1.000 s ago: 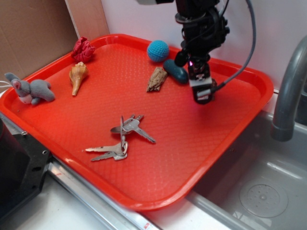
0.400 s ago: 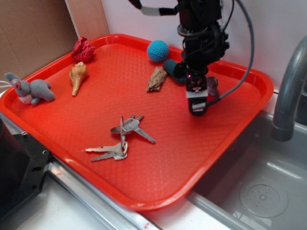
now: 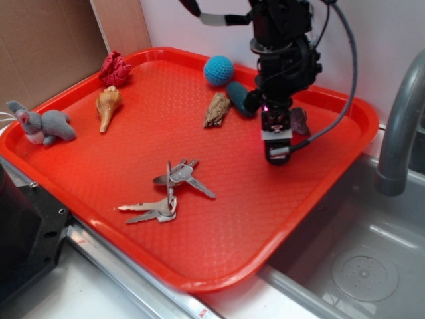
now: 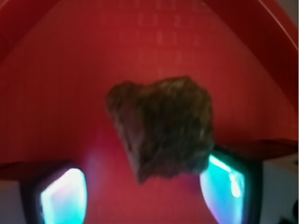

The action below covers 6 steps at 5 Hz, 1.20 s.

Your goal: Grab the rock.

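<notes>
The rock is a jagged dark reddish-brown lump lying on the red tray. In the wrist view it fills the middle, between and just ahead of my two glowing fingertips, nearer the right one. In the exterior view the rock peeks out on the tray's right side, just right of my gripper. My gripper is open, pointing down, low over the tray with nothing in it.
A dark teal pebble, a tan bark-like piece and a blue ball lie left of the gripper. Keys lie mid-tray; a shell, red cloth and grey plush at left. A sink and faucet are at right.
My gripper has dropped lower over the tray and shifted slightly, and the rock now shows beside it at its right.
</notes>
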### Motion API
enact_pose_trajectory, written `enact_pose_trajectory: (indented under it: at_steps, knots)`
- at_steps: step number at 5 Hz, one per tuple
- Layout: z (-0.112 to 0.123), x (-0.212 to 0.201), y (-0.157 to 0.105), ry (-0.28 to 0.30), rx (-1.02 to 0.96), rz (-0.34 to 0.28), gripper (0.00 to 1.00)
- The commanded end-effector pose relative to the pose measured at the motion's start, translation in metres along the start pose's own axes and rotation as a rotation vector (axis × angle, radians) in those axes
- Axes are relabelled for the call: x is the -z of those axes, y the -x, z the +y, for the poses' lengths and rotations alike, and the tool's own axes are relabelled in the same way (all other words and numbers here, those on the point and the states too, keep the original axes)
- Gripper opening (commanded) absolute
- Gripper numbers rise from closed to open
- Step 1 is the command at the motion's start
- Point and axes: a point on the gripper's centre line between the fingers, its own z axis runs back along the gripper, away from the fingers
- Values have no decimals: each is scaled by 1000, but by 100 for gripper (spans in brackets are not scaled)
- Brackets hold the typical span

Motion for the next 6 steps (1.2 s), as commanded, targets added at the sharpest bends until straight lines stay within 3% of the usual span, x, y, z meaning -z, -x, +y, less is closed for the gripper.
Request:
enact_pose_trajectory:
  at_steps: [1, 2, 3, 4, 5, 6]
  knots:
    - [5, -10, -24, -16, -14, -41, 100]
    - [6, -11, -24, -20, -25, -51, 0]
    - [3, -19, -15, -33, -36, -60, 0]
    - [8, -51, 7, -82, -153, -73, 0]
    - [10, -102, 47, -143, -401, -134, 0]
    - [-8, -149, 72, -200, -646, -126, 0]
